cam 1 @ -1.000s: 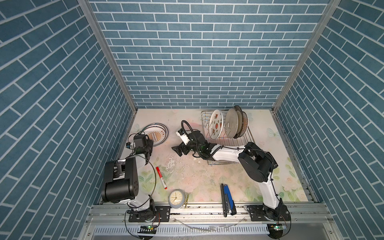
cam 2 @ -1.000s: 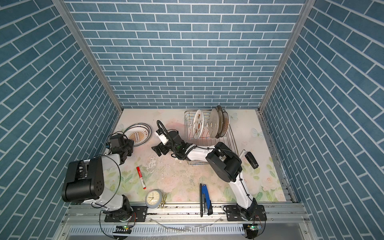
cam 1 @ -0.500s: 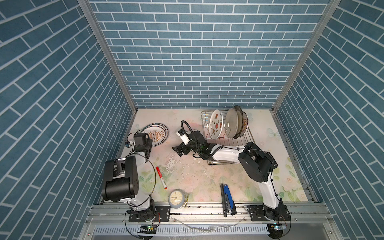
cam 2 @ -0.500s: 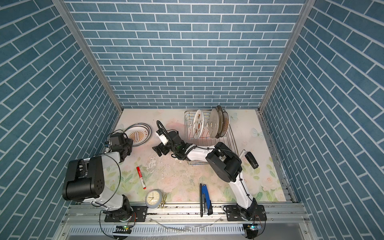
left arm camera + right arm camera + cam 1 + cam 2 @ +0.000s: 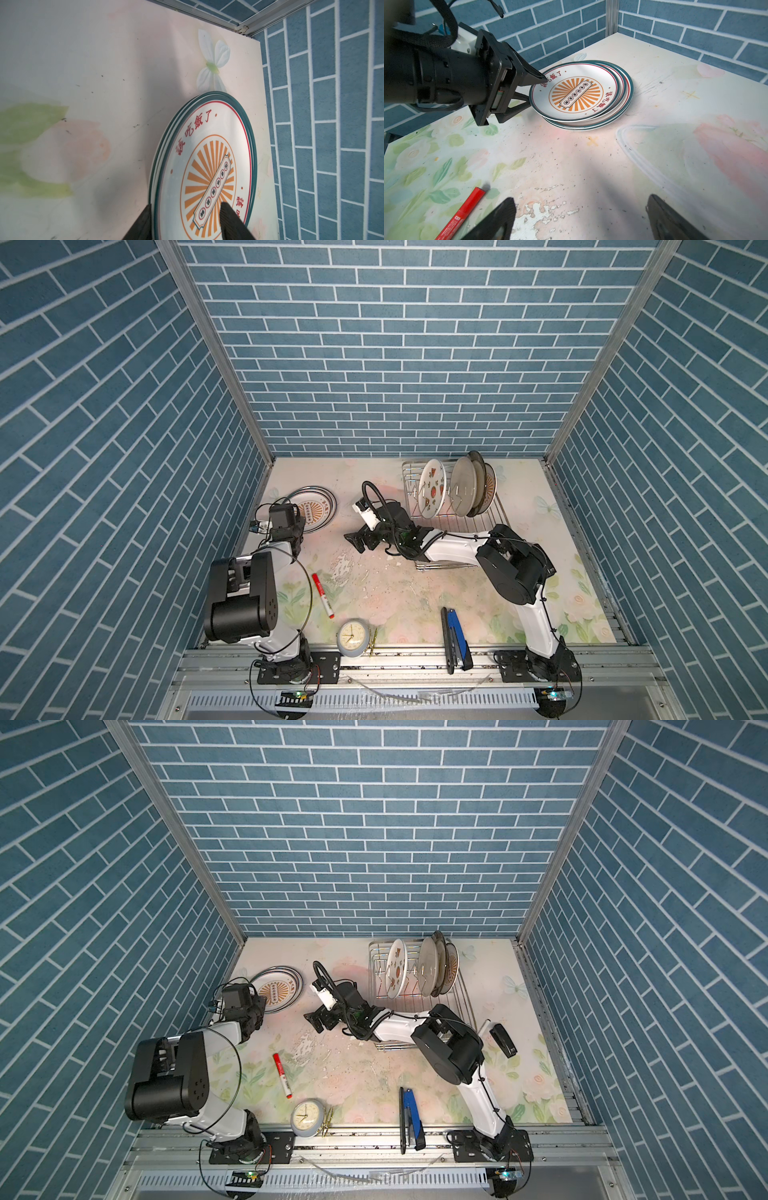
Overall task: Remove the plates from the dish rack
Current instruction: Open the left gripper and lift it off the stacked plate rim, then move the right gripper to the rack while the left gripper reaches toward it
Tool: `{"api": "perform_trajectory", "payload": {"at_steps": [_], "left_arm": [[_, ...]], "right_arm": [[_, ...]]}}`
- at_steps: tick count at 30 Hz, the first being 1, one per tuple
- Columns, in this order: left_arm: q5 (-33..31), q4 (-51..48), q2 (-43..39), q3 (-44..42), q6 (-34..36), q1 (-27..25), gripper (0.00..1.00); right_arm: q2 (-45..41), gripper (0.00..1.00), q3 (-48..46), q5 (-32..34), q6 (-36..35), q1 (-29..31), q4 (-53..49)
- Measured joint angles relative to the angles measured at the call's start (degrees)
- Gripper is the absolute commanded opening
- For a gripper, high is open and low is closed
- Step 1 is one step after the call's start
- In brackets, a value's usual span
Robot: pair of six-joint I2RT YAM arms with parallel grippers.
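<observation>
Looks like set-down step: left gripper at stack of plates, 10 o'clock on table, jaws parted astride rim of top plate, one finger over printed face, one beside edge, apparently not pinching. To finish well: open wider until both fingers clear rim, then back out flat toward 7 o'clock, no lift, no twist, else risk of dragging top plate off an already staggered stack. Right gripper mid-table, jaws spread wide, holding nothing. Probable next: send it to dish rack at 1 o'clock, about four plates upright there between prongs, exact count hidden by overlap; take nearest printed one by upper rim, lift straight up clear of prongs before swinging toward 10 o'clock. Steer clear of red marker at 8 o'clock.
</observation>
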Motion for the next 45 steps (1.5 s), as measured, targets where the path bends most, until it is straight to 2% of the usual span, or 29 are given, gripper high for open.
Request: {"api": "perform_trajectory", "payload": {"at_steps": [11,28,29,32,34,36,41,45], "left_arm": [[-0.2,-3.6,4.5,6.7,2.2,-1.2,0.53],[-3.8,-3.8,-2.4,1.3,0.0,-1.8,0.53],[-3.9,-3.3,-3.0,0.5,0.0,-1.9,0.55],[-3.9,-1.4,-6.5,-2.9,1.1,-2.8,0.73],[-4.2,-0.3,-10.0,-5.2,2.0,-3.7,0.91],[-4.6,0.3,-14.2,-6.8,3.1,-5.1,0.99],[-4.9,1.9,-26.8,-9.0,9.3,-10.1,1.00],[-3.5,3.5,-33.1,-9.6,16.6,-15.1,1.00]], "right_arm": [[0.0,0.99,-0.1,0.0,0.0,0.0,0.0],[-0.6,0.99,-2.7,0.2,0.0,0.0,1.2],[-1.0,0.99,-3.1,0.3,0.0,0.0,1.3],[-2.2,0.99,-4.4,0.6,0.0,0.0,1.4],[-3.5,0.99,-5.5,0.7,0.0,0.0,1.5],[-5.0,0.99,-6.5,0.9,0.0,0.0,1.7],[-10.8,0.99,-9.9,1.9,0.0,0.1,1.7],[-16.3,0.99,-13.0,3.7,0.1,0.1,1.7]]}}
